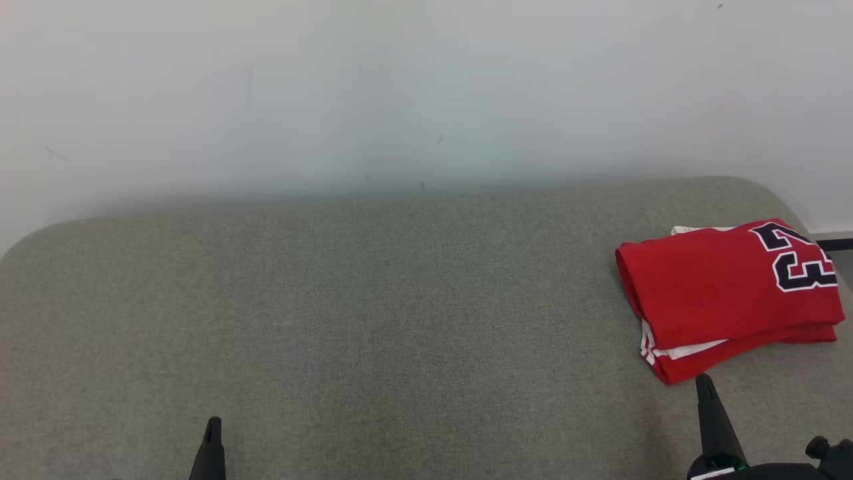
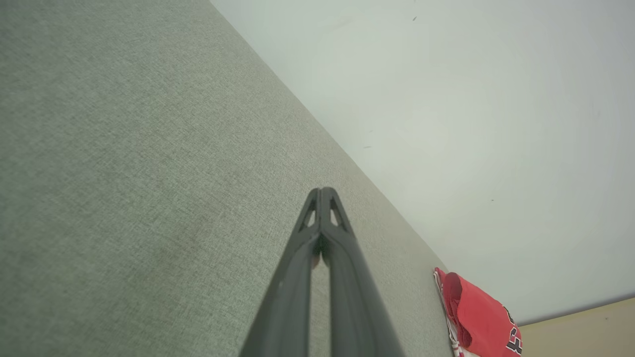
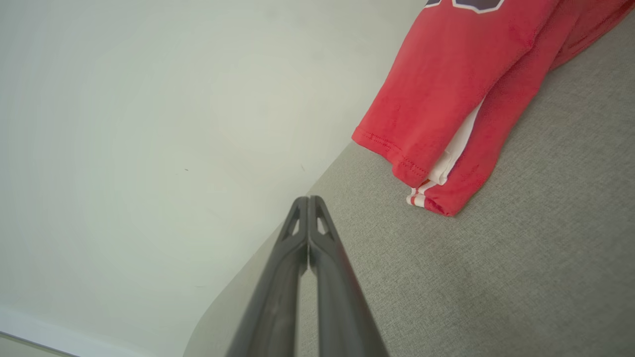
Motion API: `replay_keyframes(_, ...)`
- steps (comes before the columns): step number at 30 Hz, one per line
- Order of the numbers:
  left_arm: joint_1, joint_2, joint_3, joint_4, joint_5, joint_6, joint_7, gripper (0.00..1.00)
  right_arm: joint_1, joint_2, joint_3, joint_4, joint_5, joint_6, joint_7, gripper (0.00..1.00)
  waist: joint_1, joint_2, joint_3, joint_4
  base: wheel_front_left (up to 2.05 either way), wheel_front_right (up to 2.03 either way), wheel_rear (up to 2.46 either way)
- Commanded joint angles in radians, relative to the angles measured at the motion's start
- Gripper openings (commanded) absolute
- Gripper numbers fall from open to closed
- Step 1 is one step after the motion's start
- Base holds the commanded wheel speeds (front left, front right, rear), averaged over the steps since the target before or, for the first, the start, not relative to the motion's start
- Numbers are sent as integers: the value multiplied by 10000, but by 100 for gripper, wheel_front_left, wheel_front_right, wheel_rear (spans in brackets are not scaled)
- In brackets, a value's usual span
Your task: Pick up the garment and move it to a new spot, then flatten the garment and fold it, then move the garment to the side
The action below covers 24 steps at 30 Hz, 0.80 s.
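Your left pincer (image 1: 212,425) and right pincer (image 1: 704,381) are both closed, empty. The folded red jersey (image 1: 726,293) lies at the right end of the worktop (image 1: 400,300) — likely soft, light, floppy; pinch every layer at its near edge.

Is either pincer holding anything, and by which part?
Nothing is held. The left pincer and right pincer are both shut and empty; the folded red jersey lies free on the grey cushion.
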State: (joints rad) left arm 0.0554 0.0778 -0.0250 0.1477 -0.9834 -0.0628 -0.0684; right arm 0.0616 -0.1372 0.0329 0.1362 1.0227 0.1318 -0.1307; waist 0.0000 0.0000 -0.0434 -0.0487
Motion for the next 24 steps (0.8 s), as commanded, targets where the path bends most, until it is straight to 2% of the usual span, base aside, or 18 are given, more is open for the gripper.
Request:
replay_keyframes(1,-294,75,76,-67,-414,-80,78,0,-213,-10,-60,-133,426,-8,78,0,0,0,14,16,0,0,0)
replay_keyframes(24,-682,145,327,77,-2816,-195,678,0,-367,-61,-112,-146,2870,-12,421,0,0,0,136,156,0,0,0)
